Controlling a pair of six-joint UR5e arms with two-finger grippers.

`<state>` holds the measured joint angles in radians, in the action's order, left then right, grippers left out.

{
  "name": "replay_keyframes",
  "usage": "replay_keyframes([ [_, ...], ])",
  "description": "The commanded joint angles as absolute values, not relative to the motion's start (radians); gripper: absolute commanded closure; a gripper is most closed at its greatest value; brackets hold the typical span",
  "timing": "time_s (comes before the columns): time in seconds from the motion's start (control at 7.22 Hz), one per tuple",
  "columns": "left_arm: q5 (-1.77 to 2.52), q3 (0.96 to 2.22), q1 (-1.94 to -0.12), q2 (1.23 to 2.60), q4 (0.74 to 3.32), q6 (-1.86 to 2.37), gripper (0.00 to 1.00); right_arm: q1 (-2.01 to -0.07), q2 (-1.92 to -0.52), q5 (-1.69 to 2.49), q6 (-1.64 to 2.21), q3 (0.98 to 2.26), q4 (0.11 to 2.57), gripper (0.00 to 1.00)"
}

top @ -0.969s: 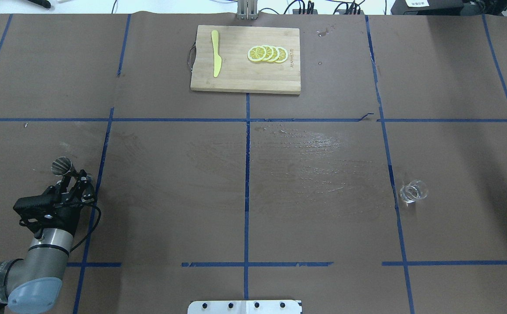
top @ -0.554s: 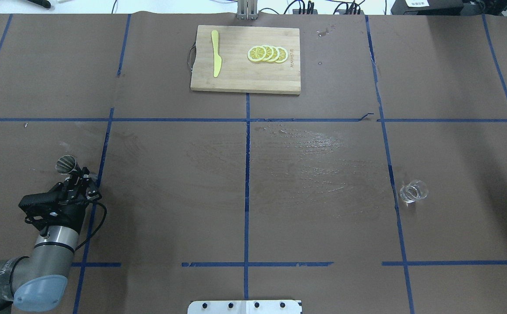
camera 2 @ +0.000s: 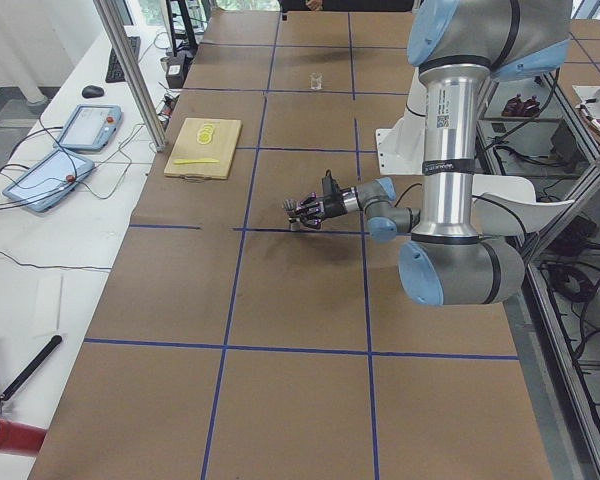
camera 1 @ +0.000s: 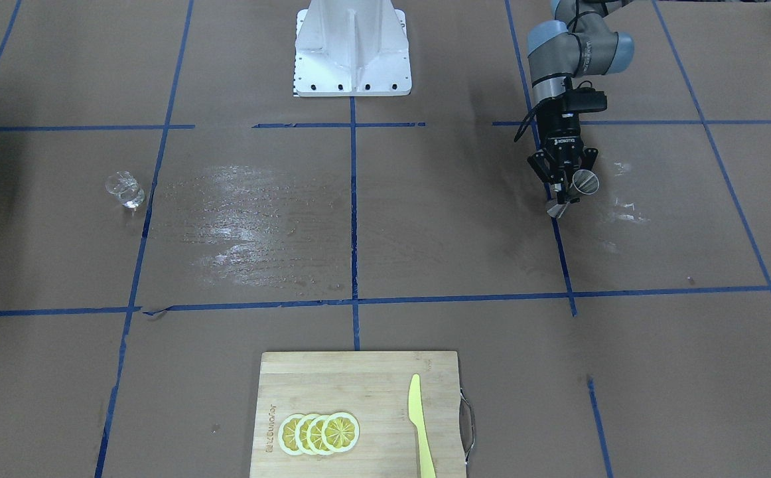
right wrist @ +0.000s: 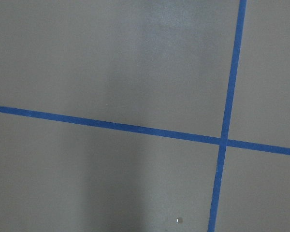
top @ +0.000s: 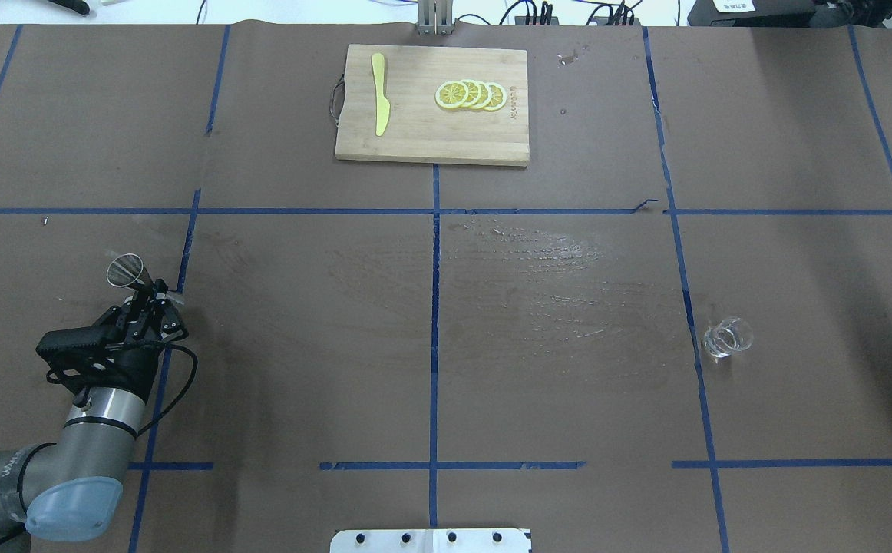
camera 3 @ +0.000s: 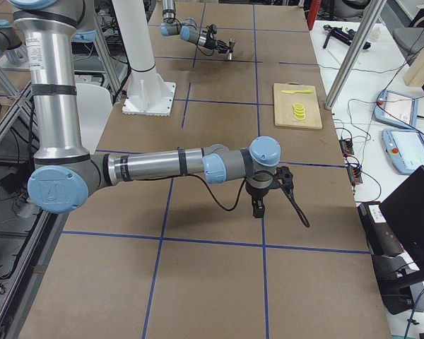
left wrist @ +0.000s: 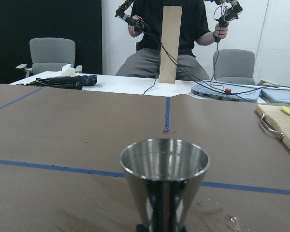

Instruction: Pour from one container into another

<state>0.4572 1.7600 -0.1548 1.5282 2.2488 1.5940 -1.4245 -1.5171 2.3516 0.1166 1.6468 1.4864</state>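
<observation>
Since the left gripper (top: 147, 298) clamps the metal jigger (top: 126, 271) at its waist, hold its mouth level. Carry it gently toward the glass cup (top: 726, 338) at three o'clock

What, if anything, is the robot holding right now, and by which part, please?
The left gripper holds the metal jigger by its narrow waist, upright. The right gripper holds nothing.

Only "ROBOTIQ" reads, on the left end effector (camera 1: 563, 191).
</observation>
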Motion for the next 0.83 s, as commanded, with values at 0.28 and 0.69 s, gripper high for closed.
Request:
replay_keyframes([
  [0.28, 0.433, 1.784, -0.161, 1.531, 2.479, 1.367, 1.00, -1.419, -1.516, 2.352, 0.117, 1.651, 1.486, 0.00],
  [0.69, 0.436, 1.786, -0.149, 1.615, 2.693, 1.135, 1.00, -1.408, -1.509, 2.352, 0.115, 1.690, 1.483, 0.00],
])
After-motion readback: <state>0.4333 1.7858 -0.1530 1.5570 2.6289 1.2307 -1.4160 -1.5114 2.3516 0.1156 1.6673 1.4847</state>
